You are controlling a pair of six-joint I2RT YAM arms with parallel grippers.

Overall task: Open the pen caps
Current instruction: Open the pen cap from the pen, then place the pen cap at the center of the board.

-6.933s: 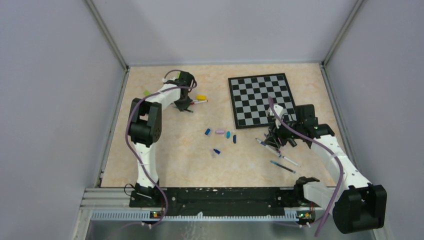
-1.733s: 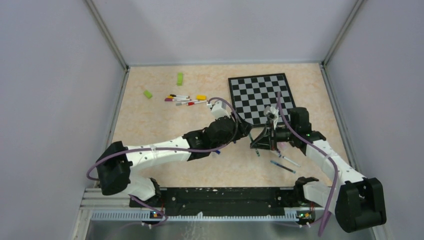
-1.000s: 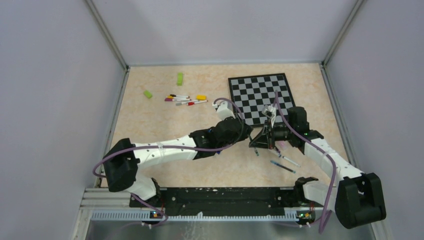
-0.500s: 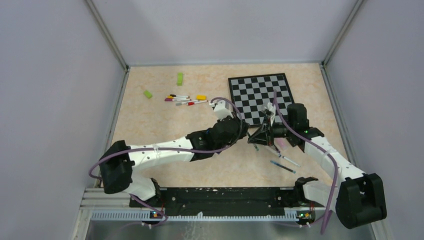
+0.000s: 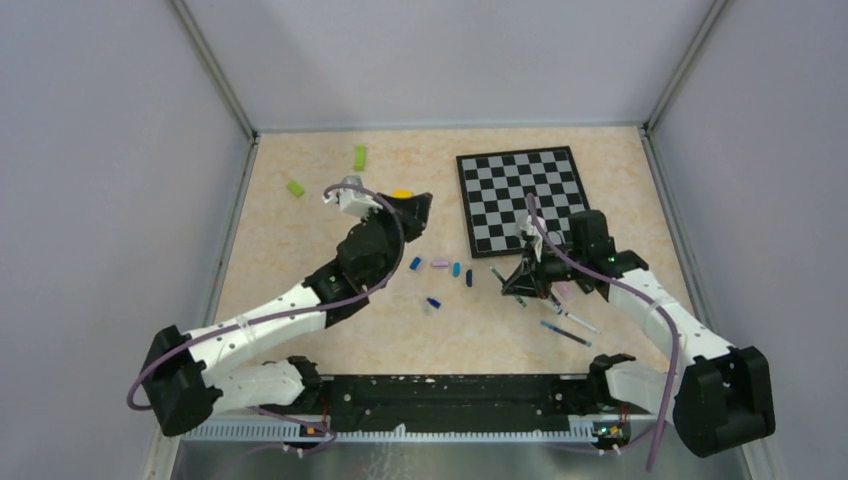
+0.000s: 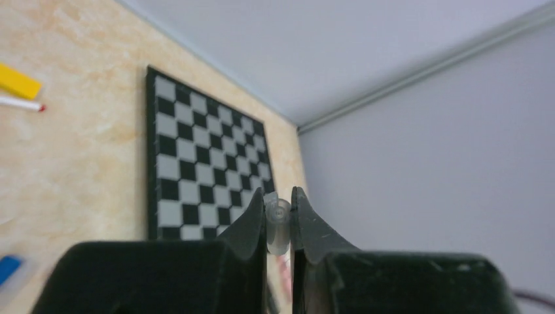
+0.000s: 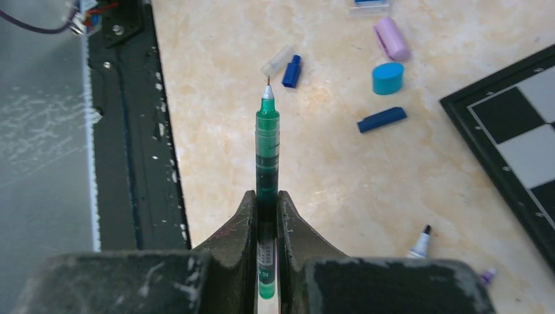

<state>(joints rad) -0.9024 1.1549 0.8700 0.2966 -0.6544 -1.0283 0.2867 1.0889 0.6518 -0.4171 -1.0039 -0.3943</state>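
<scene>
While I watch remotely, my left gripper (image 5: 414,213) hangs above the beige table (image 5: 280,250). Its jaws are nearly closed, pinching a small clear plastic pen cap (image 6: 277,226) at the very fingertips. The black-and-grey chessboard (image 6: 196,163) lies beyond it in the wrist view. To its right, between the two arms, loose coloured caps (image 5: 439,263) lie scattered on the table: blue, pink, turquoise and dark blue. Further right, my right gripper (image 7: 266,204) is clamped tight on a slim green-barrelled pen (image 7: 267,131). The pen's bare tip points out past the fingers, well apart from the clear cap.
</scene>
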